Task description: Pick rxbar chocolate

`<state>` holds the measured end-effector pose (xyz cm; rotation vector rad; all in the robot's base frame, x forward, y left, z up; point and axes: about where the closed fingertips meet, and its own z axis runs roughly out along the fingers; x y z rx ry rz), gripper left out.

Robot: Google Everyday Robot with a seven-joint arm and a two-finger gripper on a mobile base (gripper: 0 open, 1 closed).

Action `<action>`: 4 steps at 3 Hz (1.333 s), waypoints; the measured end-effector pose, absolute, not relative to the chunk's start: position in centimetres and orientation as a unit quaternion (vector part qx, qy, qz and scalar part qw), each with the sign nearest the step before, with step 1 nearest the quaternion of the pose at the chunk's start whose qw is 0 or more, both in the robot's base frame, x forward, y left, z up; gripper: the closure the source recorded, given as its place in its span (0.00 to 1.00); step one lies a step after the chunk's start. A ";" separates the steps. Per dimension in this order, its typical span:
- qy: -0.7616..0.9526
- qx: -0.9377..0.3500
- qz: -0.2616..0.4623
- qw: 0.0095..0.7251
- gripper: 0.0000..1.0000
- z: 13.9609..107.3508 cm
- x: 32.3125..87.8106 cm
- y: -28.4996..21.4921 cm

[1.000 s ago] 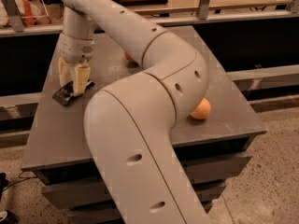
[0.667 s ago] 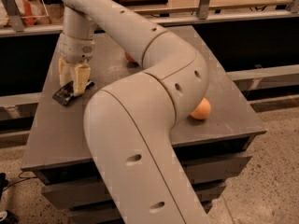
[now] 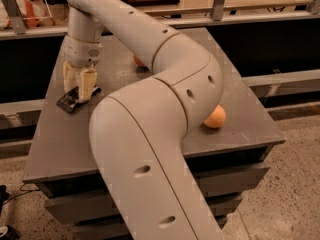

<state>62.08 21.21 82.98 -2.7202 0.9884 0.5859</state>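
The rxbar chocolate (image 3: pixel 69 102) is a small flat black bar lying on the left part of the dark grey table (image 3: pixel 60 144). My gripper (image 3: pixel 78 93) points down at a tilt and is low over the bar's right half, at or touching it, so that part of the bar is hidden behind it. The bar lies on the table top. My big white arm sweeps from the lower middle of the view up and over to the left.
An orange round fruit (image 3: pixel 215 117) sits at the right, partly behind my elbow. A bit of the red apple (image 3: pixel 138 61) shows behind the arm at mid-table. Shelving and rails run along the back.
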 end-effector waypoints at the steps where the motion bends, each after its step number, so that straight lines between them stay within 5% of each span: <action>1: 0.334 -0.917 0.197 0.094 0.65 83.0 62.1 21.2; 4: 0.336 -0.916 0.196 0.094 0.67 83.2 62.1 21.0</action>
